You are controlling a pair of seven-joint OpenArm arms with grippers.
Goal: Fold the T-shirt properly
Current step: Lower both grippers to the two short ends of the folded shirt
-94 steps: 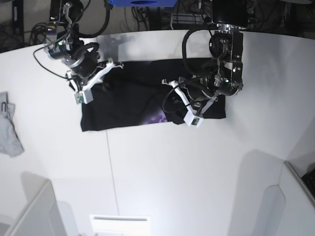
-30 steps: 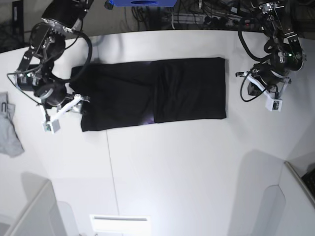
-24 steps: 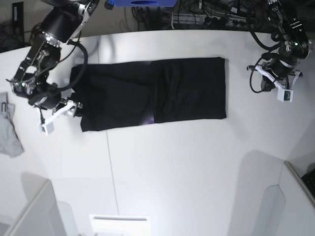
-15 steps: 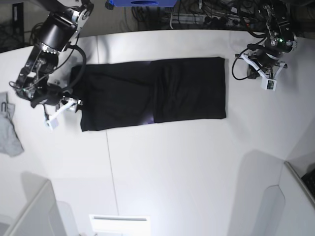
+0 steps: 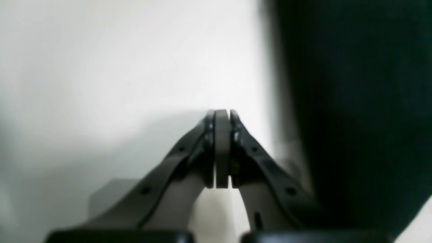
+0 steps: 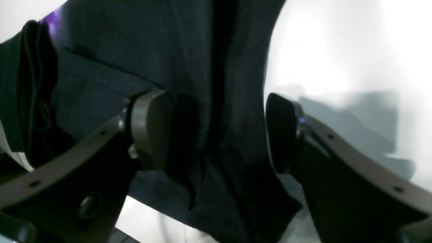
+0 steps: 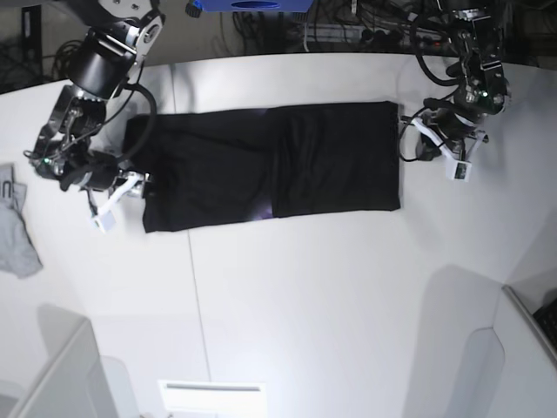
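The black T-shirt lies as a long folded rectangle on the white table. A speck of purple print shows at its front edge. My right gripper is at the shirt's left end. In the right wrist view it is open, its jaws either side of a bunched edge of the shirt. My left gripper is just off the shirt's right edge. In the left wrist view it is shut and empty over bare table, with the shirt beside it.
A small light grey cloth lies at the table's left edge. Cables and a blue box sit behind the table's far edge. Grey panels stand at the front corners.
Both arms left the top of the shirt and swung out to its ends. In the last second the left gripper came back toward the right edge and the right gripper closed in on the left end.
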